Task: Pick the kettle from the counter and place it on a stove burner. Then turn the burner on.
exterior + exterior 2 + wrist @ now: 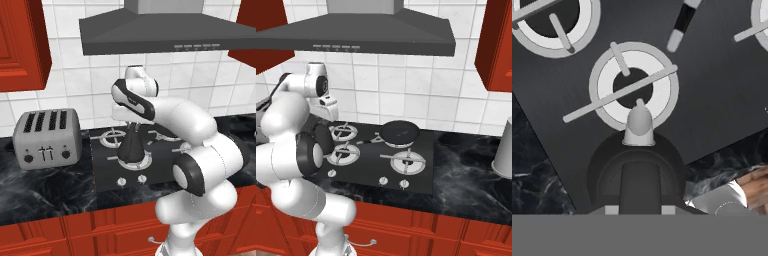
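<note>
With the gripper (639, 209) clamped on the kettle (131, 145) handle, carry it across until it is over the front-left burner (633, 86), then lower straight down.

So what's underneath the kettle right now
The kettle hangs from the shut claw over the cooktop beside the stove's front left burner. In the hand view, black cooktop lies below it and a silver ring beside it. Its body hides any contact with the cooktop.
</note>
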Controlling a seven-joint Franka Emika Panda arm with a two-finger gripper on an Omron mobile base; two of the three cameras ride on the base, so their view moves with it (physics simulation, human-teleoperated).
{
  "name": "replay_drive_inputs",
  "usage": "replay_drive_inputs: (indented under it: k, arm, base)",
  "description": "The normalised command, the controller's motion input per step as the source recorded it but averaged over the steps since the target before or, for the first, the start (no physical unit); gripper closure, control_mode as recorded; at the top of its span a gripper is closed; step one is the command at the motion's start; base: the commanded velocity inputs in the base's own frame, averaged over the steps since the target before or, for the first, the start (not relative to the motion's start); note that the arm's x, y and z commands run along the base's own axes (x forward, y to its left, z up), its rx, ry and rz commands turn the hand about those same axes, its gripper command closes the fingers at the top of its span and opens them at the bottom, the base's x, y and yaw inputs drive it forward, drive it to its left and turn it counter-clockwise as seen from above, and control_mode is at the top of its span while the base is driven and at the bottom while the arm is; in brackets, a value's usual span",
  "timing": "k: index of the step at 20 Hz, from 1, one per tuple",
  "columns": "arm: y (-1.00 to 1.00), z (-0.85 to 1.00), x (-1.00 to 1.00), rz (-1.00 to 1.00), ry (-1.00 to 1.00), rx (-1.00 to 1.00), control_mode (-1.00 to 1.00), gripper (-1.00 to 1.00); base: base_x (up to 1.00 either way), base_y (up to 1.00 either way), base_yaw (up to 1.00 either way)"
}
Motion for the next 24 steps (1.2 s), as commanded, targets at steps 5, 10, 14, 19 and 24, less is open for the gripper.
replay_drive_inputs:
  k: [5, 10, 14, 19, 24]
  arm:
    - [-0.20, -0.10, 0.24, -0.08, -0.06, 0.00, -1.00, 1.00]
    - [-0.22, -0.04, 0.34, -0.07, -0.01, 0.00, -1.00, 1.00]
    - [-0.15, -0.01, 0.32, -0.05, 0.00, 0.00, -1.00, 1.00]
    - [-0.06, -0.02, 0.27, -0.02, 0.00, 0.00, -1.00, 1.00]
    - [0.00, -0.14, 0.23, 0.00, 0.00, 0.00, -1.00, 1.00]
  base:
    - [0.00, 0.00, 0.00]
    - [0.00, 0.00, 0.00]
    - [0.00, 0.00, 0.00]
    - [0.00, 0.00, 0.00]
    - [0.00, 0.00, 0.00]
